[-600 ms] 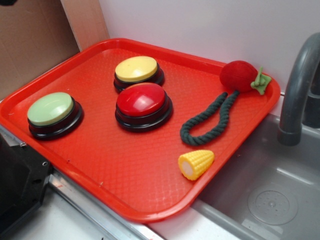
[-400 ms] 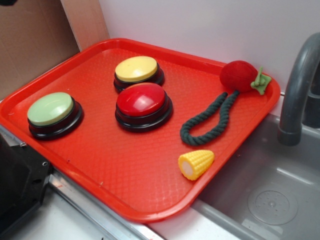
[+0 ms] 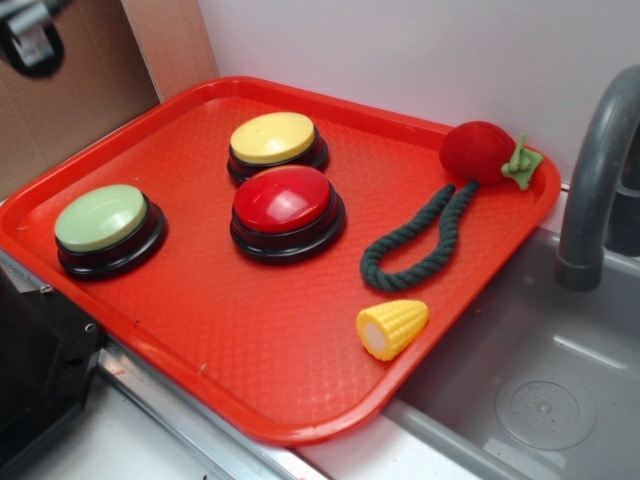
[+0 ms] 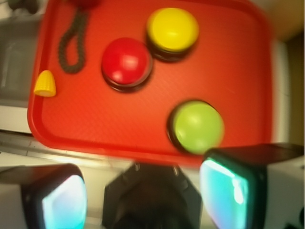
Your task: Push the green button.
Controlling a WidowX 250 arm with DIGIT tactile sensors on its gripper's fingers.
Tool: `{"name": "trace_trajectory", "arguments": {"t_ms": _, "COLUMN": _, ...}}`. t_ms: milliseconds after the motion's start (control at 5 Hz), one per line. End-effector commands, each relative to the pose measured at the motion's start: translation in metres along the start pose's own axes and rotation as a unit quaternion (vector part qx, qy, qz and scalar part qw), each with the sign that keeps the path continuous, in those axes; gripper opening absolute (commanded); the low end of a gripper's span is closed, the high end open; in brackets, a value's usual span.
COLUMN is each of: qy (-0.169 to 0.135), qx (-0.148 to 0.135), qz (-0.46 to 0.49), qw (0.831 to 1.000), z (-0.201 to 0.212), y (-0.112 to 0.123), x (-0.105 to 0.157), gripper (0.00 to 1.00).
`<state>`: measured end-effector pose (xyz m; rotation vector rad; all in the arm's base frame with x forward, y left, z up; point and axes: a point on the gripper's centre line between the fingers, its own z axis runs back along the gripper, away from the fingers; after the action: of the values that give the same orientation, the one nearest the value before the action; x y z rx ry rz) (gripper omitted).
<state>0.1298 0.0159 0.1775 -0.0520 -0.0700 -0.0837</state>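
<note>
The green button (image 3: 100,217), a pale-green dome on a black base, sits at the left of the red tray (image 3: 250,320). From the wrist view the green button (image 4: 198,126) lies just beyond my right finger, near the tray's (image 4: 95,124) front rim. My gripper (image 4: 147,195) is open, its teal pads (image 4: 228,191) wide apart with nothing between them. It hovers high, off the tray's edge. Part of the gripper (image 3: 32,38) shows in the top left corner of the exterior view, well above and behind the button. The wrist view is blurred.
A red button (image 3: 282,198) and a yellow button (image 3: 272,137) stand mid-tray. A green rope toy (image 3: 420,235) with a red ball (image 3: 478,152) and a toy corn (image 3: 392,327) lie at the right. A sink (image 3: 540,400) and faucet (image 3: 595,180) flank the tray; a black block (image 3: 35,370) stands lower left.
Part of the gripper has come further into the top left corner of the exterior view. The buttons and toys have not moved.
</note>
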Motion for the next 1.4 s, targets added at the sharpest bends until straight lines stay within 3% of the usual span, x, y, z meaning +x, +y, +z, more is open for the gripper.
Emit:
{"name": "trace_trajectory", "arguments": {"t_ms": 0, "qy": -0.004, "qx": -0.011, "qz": -0.018, "qw": 1.0, "z": -0.064, "y": 0.033, "x": 0.008, "gripper": 1.0}}
{"name": "trace_trajectory", "arguments": {"t_ms": 600, "qy": 0.027, "qx": 0.019, "qz": -0.039, "qw": 0.999, "z": -0.112, "y": 0.046, "x": 0.004, "gripper": 1.0}}
{"name": "trace_trajectory", "arguments": {"t_ms": 800, "qy": 0.017, "qx": 0.016, "qz": -0.043, "qw": 0.999, "z": -0.119, "y": 0.05, "x": 0.005, "gripper": 1.0}}
{"name": "trace_trajectory", "arguments": {"t_ms": 1200, "qy": 0.03, "qx": 0.016, "qz": -0.051, "qw": 0.998, "z": -0.13, "y": 0.049, "x": 0.009, "gripper": 1.0}}
